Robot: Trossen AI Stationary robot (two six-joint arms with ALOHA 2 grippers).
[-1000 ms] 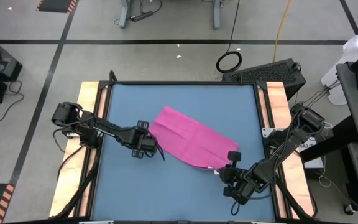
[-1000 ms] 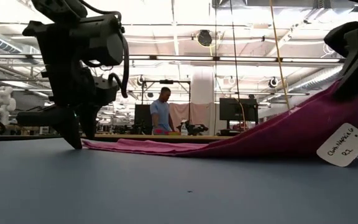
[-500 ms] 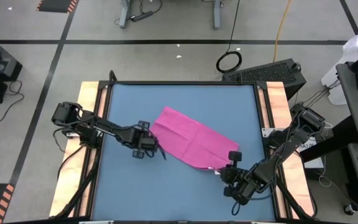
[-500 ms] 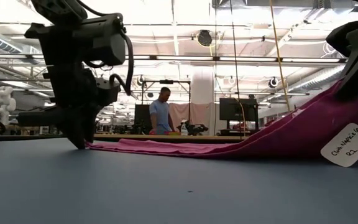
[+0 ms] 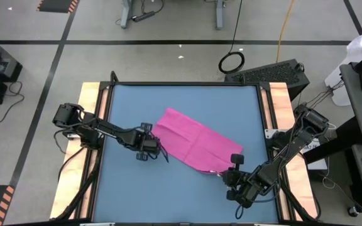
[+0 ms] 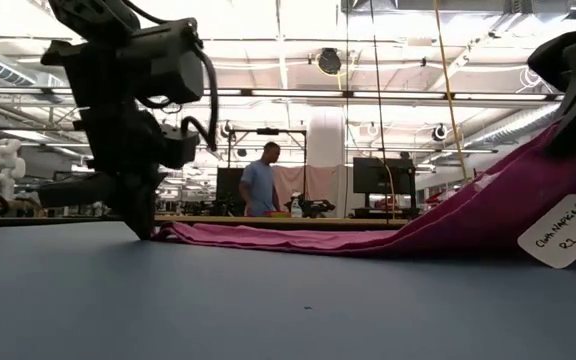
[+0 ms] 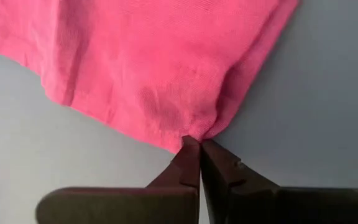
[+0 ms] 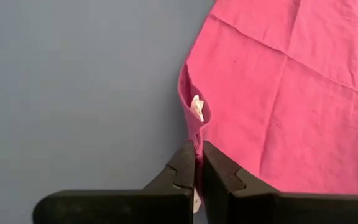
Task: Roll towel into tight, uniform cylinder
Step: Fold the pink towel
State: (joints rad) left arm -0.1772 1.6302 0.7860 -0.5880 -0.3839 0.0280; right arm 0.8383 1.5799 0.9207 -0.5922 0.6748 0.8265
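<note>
The magenta-pink towel (image 5: 197, 141) lies spread slantwise on the blue tabletop (image 5: 137, 188), most of it flat. My left gripper (image 5: 162, 152) is shut on the towel's left corner, low at the table. My right gripper (image 5: 222, 171) is shut on the near right corner, beside the white tag (image 6: 565, 232), and holds that corner raised. In the low view the towel (image 6: 368, 235) slopes up from the table toward the right gripper, whose fingers show at that picture's right edge. My left gripper pinches the towel's left corner (image 7: 191, 132) between its two fingertips, and the cloth puckers there. In the low view the fingers (image 6: 146, 225) point down at the table. The corner stays at table height. My right gripper pinches the towel's edge (image 8: 195, 138) at the tagged corner (image 8: 196, 107) between its two fingers. That corner is lifted clear of the table. The cloth runs up to it in a straight slope, and the tag hangs below.
Wooden rails (image 5: 90, 100) run along the table's left and right sides. Bare blue tabletop lies near and far of the towel. A dark case (image 5: 269, 72) sits beyond the far right corner. A person (image 6: 260, 185) stands in the room behind.
My left gripper has slid a little toward the towel's left corner and shut on it. That end of the cloth is now slightly gathered. My right gripper has kept its hold, and the tag has swung a little.
</note>
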